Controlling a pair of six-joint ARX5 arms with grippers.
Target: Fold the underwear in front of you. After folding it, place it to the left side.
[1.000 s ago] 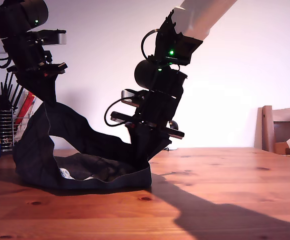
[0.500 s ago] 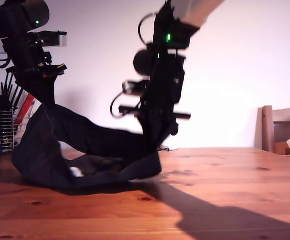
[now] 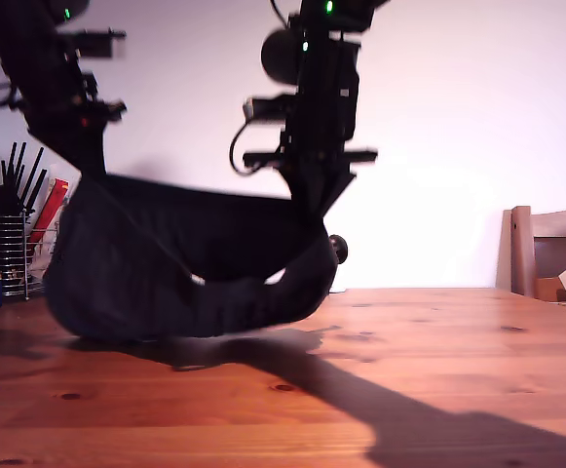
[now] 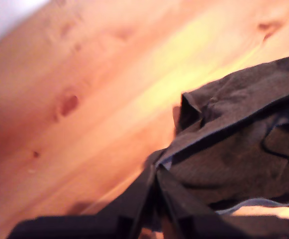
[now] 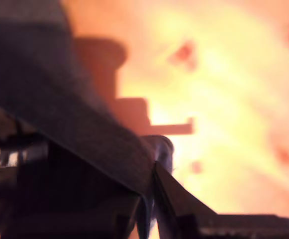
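Over the wooden tabletop (image 3: 409,341), long shadow in the foreground, the underwear (image 3: 185,263) hangs stretched across the left half of the exterior view, its lowest fold at or just above the wood. My first tool (image 4: 155,172) is clamped tight on a seamed edge; my second tool (image 5: 151,167) is likewise closed on a fabric band. Two arms, upper left and upper centre, reach steeply down to its top corners. This looks like the spreading step before folding; laying it flat calls for lowering both together.

second wrist view blurred, arms cropped above
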